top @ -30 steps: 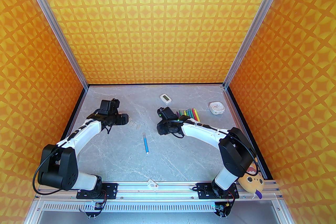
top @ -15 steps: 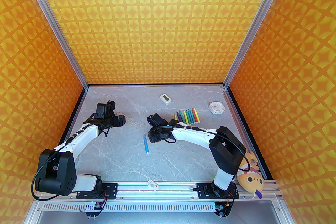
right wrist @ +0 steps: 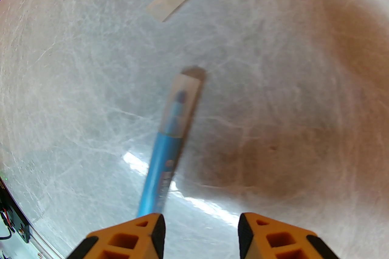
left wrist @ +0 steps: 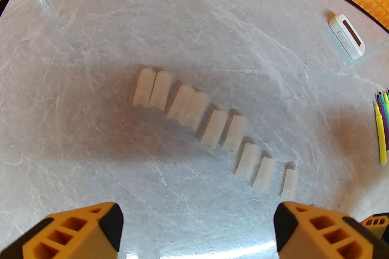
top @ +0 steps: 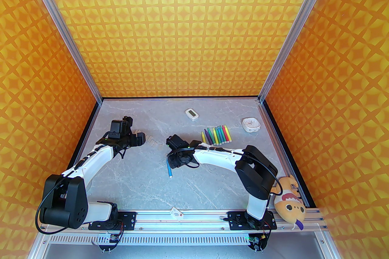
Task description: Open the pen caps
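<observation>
A blue pen (top: 169, 171) with its pale cap (right wrist: 184, 100) still on lies mid-table. My right gripper (top: 177, 160) hovers over its capped end and hides that end from above. In the right wrist view the gripper (right wrist: 200, 236) is open and holds nothing, and the pen's barrel (right wrist: 162, 166) runs down to its left finger (right wrist: 153, 232). Several loose pen caps (left wrist: 218, 128) lie in a slanted row in front of my left gripper (left wrist: 197, 230), which is wide open and above the table. Other pens (top: 216, 134) lie uncapped in a row at the back right.
A white timer (top: 191, 114) and a small white clock (top: 250, 124) sit near the back edge. A plush toy (top: 290, 206) leans by the right arm's base. A small tag (top: 176, 212) lies on the front rail.
My right arm has swung left and nearer, from beside the pen row to over the blue pen. The left gripper has moved only slightly left.
</observation>
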